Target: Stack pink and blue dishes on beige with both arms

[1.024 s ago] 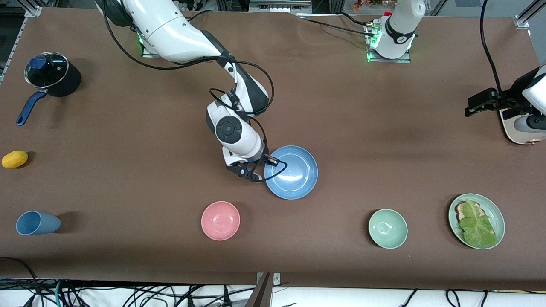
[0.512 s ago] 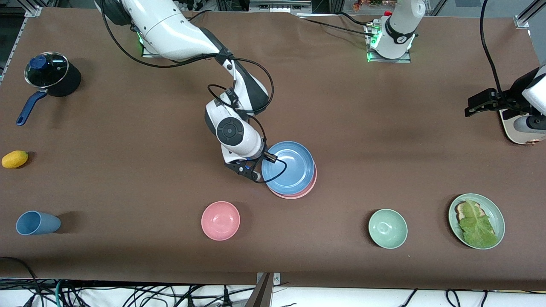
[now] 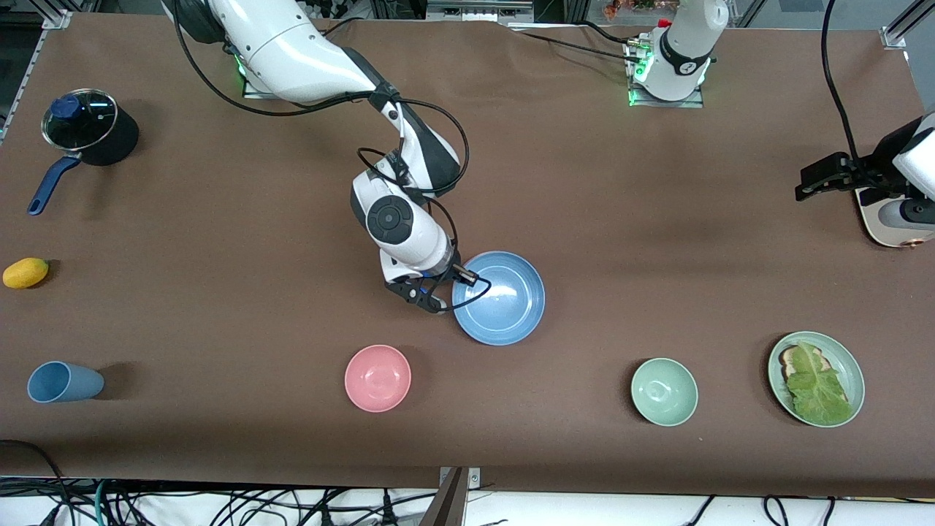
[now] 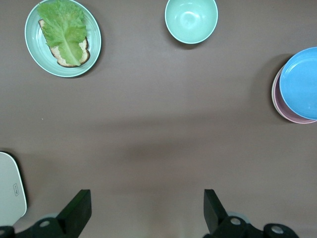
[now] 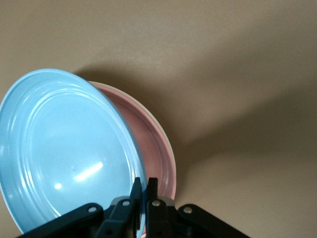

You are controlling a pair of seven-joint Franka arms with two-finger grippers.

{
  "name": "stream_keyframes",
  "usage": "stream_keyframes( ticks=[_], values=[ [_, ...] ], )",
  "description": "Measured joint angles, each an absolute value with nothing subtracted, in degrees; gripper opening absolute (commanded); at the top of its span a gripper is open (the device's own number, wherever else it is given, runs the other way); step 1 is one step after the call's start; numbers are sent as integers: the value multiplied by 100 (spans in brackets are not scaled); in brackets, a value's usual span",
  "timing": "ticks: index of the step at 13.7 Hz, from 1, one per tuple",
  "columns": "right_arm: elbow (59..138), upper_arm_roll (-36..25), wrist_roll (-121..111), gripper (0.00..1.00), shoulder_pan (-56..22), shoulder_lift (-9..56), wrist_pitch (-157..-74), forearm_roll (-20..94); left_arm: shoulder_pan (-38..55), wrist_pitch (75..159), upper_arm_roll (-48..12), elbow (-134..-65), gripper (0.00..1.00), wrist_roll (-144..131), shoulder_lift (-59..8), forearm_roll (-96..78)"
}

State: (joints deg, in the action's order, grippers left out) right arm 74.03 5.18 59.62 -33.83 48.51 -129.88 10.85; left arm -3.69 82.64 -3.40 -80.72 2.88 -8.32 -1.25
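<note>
Blue plate [image 3: 500, 297], pinched at its rim by the right claw [image 3: 440, 295], is still held tilted above the pink plate [image 5: 159, 148]; beige rim [image 5: 170, 144] apparently beneath; release looks next; left claw [image 4: 143, 210] waits open, well apart.

A high camera across the table faces my two bases and takes in the whole brown table [image 3: 219, 219]. My left wrist camera looks straight down from well above, catching the lettuce plate [image 4: 63, 37], the green bowl [image 4: 191, 20] and the blue plate [image 4: 300, 83]. My right wrist camera sits very close to that blue plate [image 5: 64, 148], which all three views share.
</note>
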Motion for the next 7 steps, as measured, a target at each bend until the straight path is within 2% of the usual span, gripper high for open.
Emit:
stream_keyframes(
  ticks=[3, 4, 5, 6, 7],
  values=[
    [7414, 518, 5962, 16, -3384, 4868, -12992, 1044, -369, 8264, -340, -8072, 100, 288, -844, -125],
    [7414, 518, 5962, 31, -3384, 4883, -12992, 1042, -369, 8264, -340, -8072, 100, 288, -854, -125],
    [7415, 518, 5962, 53, -3384, 4895, -12992, 1041, -369, 8265, -340, -8072, 100, 288, -865, -125],
    [7414, 515, 5962, 85, -3383, 4896, -12984, 1041, -369, 8265, -340, -8072, 100, 288, -872, -125],
    [7411, 509, 5962, 100, -3380, 4894, -12946, 1038, -369, 8265, -340, -8072, 100, 288, -875, -125]
  ],
)
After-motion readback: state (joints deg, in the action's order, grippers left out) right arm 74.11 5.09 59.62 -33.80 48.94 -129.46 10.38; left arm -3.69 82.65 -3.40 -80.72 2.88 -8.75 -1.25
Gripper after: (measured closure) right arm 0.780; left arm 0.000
